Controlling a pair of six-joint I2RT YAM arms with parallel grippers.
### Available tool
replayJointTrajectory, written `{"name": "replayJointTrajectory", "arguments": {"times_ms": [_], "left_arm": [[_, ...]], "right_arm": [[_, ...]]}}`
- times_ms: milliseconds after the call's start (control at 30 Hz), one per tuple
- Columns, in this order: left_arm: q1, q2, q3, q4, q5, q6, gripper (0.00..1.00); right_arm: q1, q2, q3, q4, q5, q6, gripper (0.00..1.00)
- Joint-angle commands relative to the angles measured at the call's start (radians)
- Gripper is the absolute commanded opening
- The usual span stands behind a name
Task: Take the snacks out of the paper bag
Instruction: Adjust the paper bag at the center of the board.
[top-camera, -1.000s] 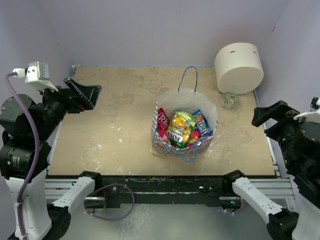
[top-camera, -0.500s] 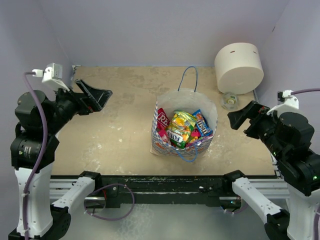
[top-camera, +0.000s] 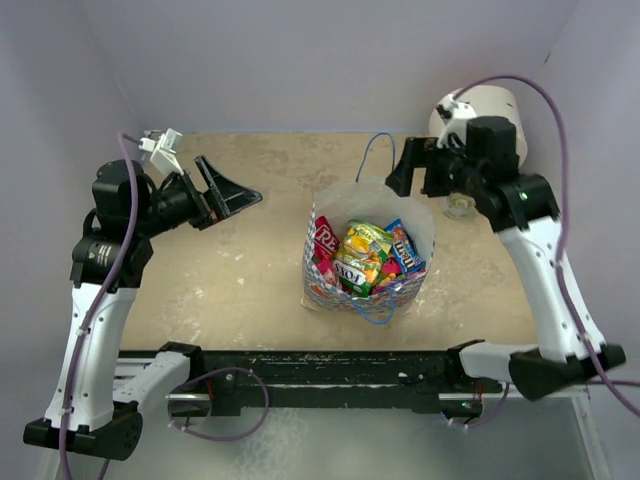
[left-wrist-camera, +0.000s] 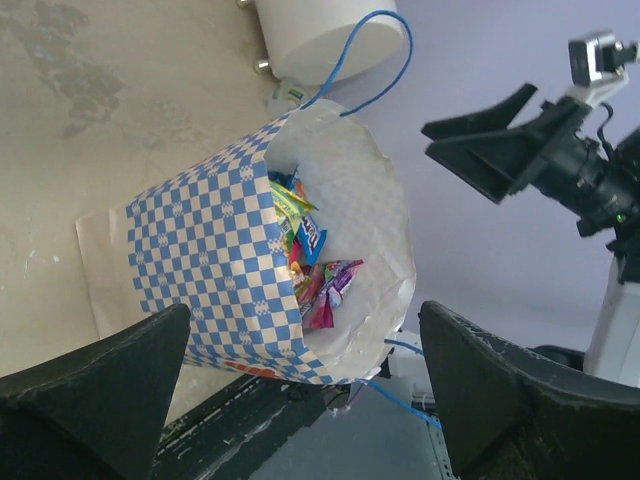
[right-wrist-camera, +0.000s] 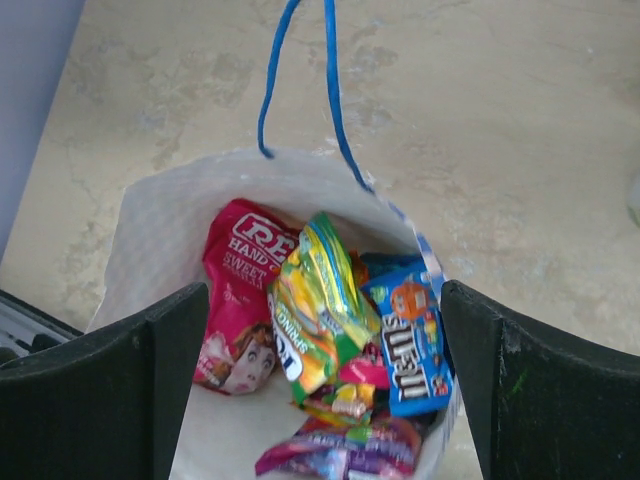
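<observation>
The mouth of the paper bag (top-camera: 372, 195) stands wide open upward, leaving free room above the snacks (top-camera: 365, 255). Its blue cord handle (right-wrist-camera: 332, 100) rises at the far rim, and a white cylinder (top-camera: 478, 120) stands beyond, to the right.

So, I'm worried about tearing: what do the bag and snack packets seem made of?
The paper bag looks like thin matte paper, its white rim creased and bowed. The snack packets look like glossy plastic film, probably: crinkled, with bright highlights.
</observation>
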Motion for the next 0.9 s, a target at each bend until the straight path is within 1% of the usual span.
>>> {"name": "replayJointTrajectory", "arguments": {"times_ms": [0,133,233,333,467,533,567,633,667,767,867], "left_arm": [[0.007,0.030,0.022,-0.020,0.047,0.020,0.99],[0.006,0.057,0.025,-0.049,0.022,0.034,0.99],[0.005,0.074,0.010,-0.039,0.021,0.027,0.99],[0.005,0.090,-0.005,-0.040,0.014,0.036,0.99],[0.004,0.121,-0.015,-0.040,0.008,0.043,0.99],[0.003,0.142,-0.016,-0.028,0.012,0.037,0.99],[0.002,0.151,-0.013,-0.022,0.014,0.036,0.99],[0.001,0.165,-0.003,-0.019,0.010,0.037,0.99],[0.000,0.169,-0.001,-0.020,0.005,0.035,0.99],[-0.001,0.178,-0.001,-0.010,0.001,0.023,0.99],[-0.007,0.180,0.011,-0.005,0.000,0.014,0.99]], "right_arm": [[-0.005,0.137,0.099,0.093,-0.114,-0.131,1.00],[-0.005,0.261,0.184,0.094,-0.110,-0.178,0.93],[-0.005,0.330,0.243,0.088,-0.107,-0.223,0.83],[-0.005,0.370,0.250,0.091,-0.140,-0.248,0.71],[-0.005,0.382,0.217,0.166,-0.227,-0.227,0.58],[-0.005,0.399,0.244,0.187,-0.232,-0.197,0.49],[-0.005,0.410,0.262,0.191,-0.240,-0.185,0.42],[-0.007,0.425,0.297,0.189,-0.198,-0.162,0.32],[-0.007,0.428,0.303,0.193,-0.178,-0.151,0.23],[-0.007,0.430,0.302,0.207,-0.105,-0.127,0.00],[-0.013,0.421,0.302,0.215,0.046,-0.078,0.00]]}}
